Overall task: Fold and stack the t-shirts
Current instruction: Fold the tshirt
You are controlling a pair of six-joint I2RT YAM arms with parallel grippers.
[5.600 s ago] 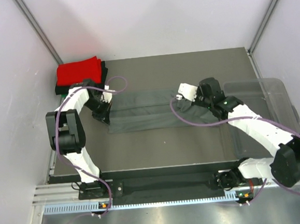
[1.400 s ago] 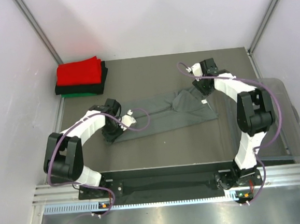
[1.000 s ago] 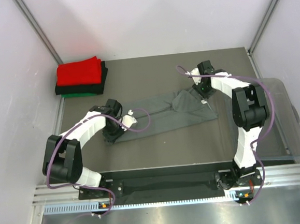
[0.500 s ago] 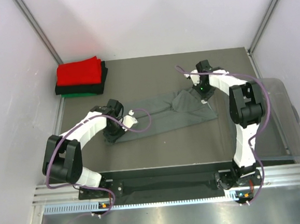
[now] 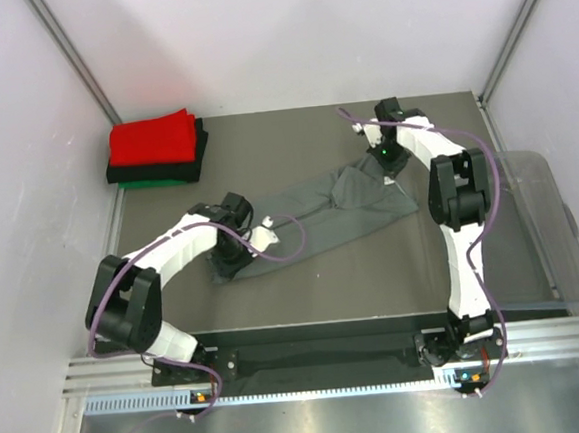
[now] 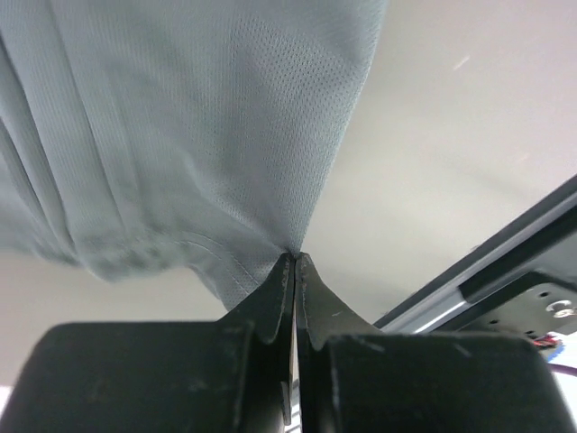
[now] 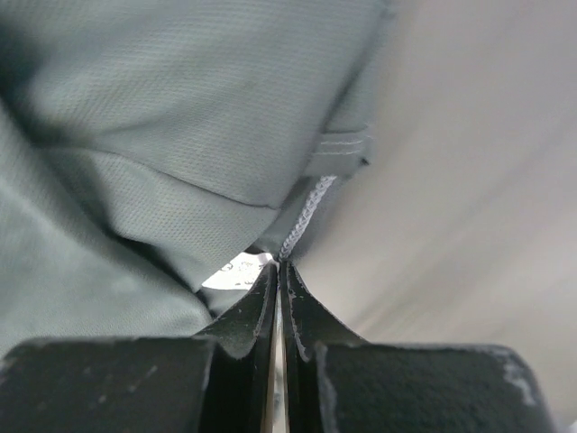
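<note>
Folded stack: I see a red t-shirt on top, a black t-shirt under it and a green t-shirt showing as a thin edge at the bottom. The stack lies well apart from the dark grey t-shirt, out past its left end and farther from me.

Left gripper: my left gripper sits at the left end of the dark grey t-shirt. On the wrist camera its jaws are pressed together at the tips and pinch a corner of the cloth, which fans out away from them.

Dark grey t-shirt: it lies on the tabletop as a long, rumpled band slanting between my two grippers. Its left end is nearer to me and its right end is farther away. The right half is bunched into folds.

Right gripper: my right gripper is at the far right corner of the dark grey t-shirt. The wrist camera shows its jaws squeezed together on the stitched hem, with the cloth heaped up on the left of the jaws.

Clear plastic bin: the bin stands to the right of the dark grey t-shirt, near its right end but not touching it.
</note>
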